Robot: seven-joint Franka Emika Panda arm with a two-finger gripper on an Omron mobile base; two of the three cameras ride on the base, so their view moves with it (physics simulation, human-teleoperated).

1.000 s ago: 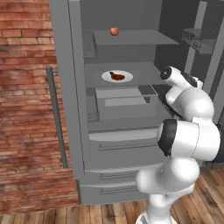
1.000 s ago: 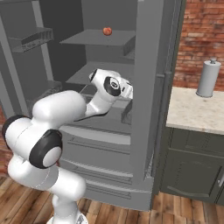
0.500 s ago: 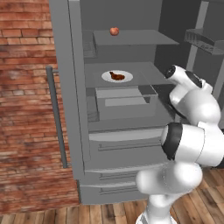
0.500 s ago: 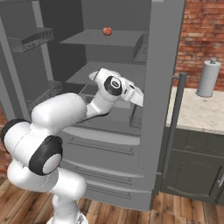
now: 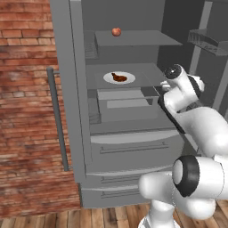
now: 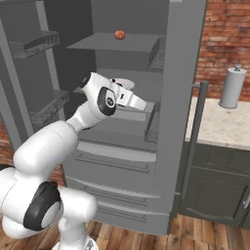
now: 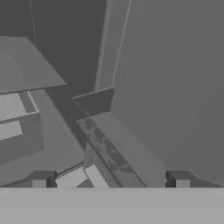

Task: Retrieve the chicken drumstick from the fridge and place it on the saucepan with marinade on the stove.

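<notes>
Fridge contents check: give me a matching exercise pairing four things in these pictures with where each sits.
1. small round red apple
2. glossy reddish-brown chicken drumstick
3. round white plate
4. grey paper-towel roll

A. on the white plate
B. top fridge shelf
C. stone counter right of the fridge
D. middle fridge shelf

Pairs: 1-B, 2-A, 3-D, 4-C

A: What colour was the fridge (image 5: 129,147)?
B: Grey all over, shelves and drawers too. The drumstick (image 5: 119,77) was reddish-brown on a white plate (image 5: 108,79).
A: And the apple (image 5: 116,31)?
B: Red. The wall (image 5: 26,111) showed red-brown brick, the floor (image 5: 53,218) brown wood planks, the counter (image 6: 219,128) pale speckled stone.
</notes>
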